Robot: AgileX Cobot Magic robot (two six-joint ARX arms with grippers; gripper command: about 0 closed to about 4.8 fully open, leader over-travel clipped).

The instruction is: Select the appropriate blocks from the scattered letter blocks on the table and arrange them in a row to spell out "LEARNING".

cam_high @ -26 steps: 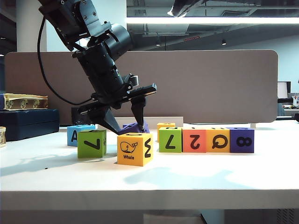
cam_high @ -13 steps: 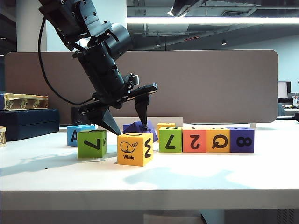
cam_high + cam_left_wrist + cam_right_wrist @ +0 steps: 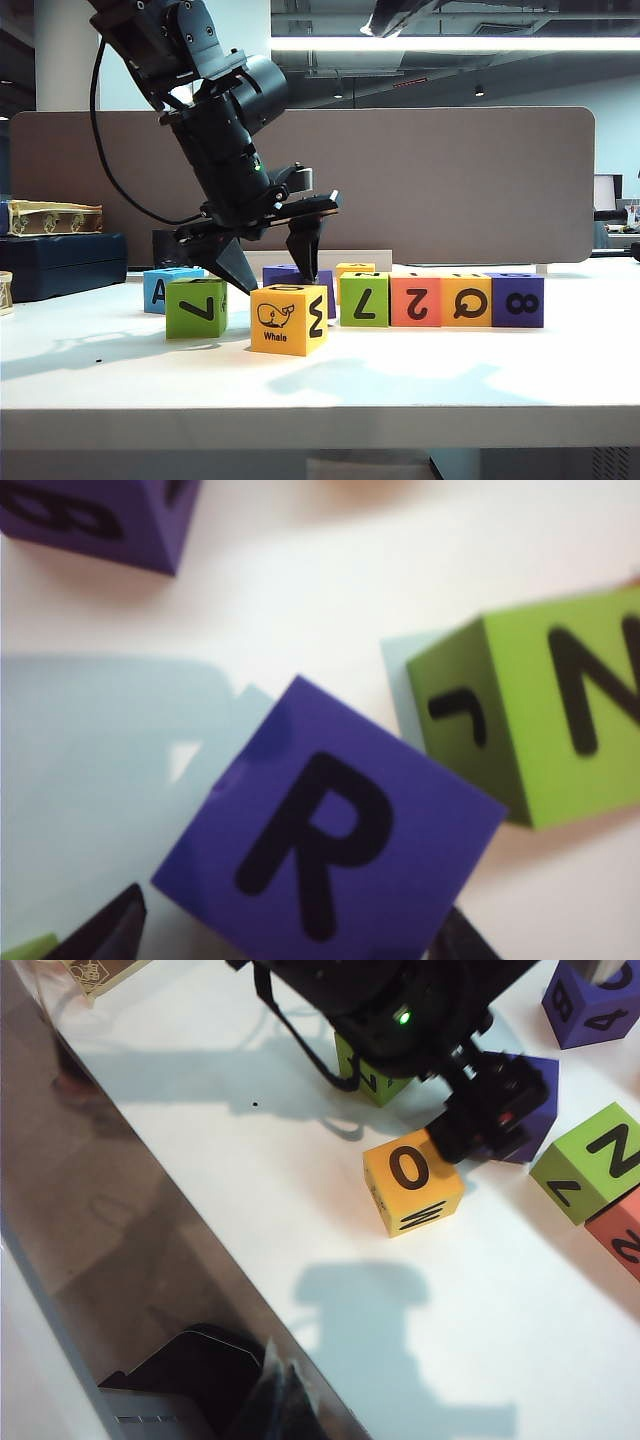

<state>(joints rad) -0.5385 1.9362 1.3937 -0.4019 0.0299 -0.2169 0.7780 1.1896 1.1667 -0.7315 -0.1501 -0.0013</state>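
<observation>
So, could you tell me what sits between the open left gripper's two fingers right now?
The purple R block lies flat on the table between the left gripper fingers, seen in the left wrist view.

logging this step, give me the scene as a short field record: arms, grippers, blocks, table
left gripper: open, jaws astride the purple matte cube marked R, not clamped
right gripper: closed, empty, raised well above the table
purple R cube: flat on the white tabletop, behind the yellow whale cube
row so far: green cube, red cube, orange cube, purple cube marked 8, touching side by side
loose: blue A cube, second green cube at left
</observation>
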